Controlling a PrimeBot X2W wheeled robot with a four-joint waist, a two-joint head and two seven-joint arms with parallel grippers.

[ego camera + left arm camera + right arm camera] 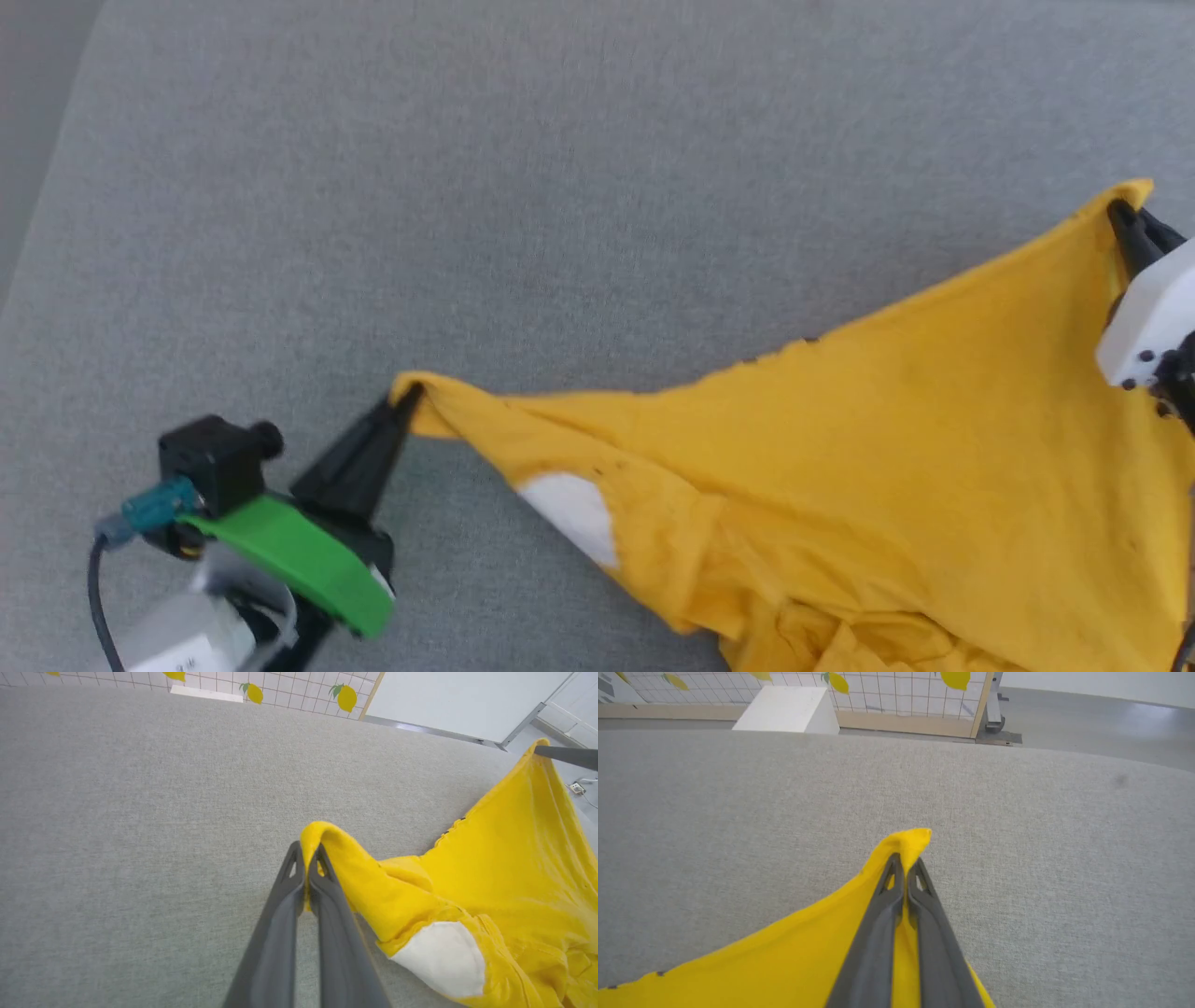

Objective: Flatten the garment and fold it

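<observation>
I see left tool [407,401], lower left of head frame, pinched shut on corner of yellow garment [887,448]; right tool [1123,213], upper right edge, clamped on another corner. Garment stretched between them over grey worktop [467,187], bunched at bottom right; white patch [571,511] near left grip.
</observation>
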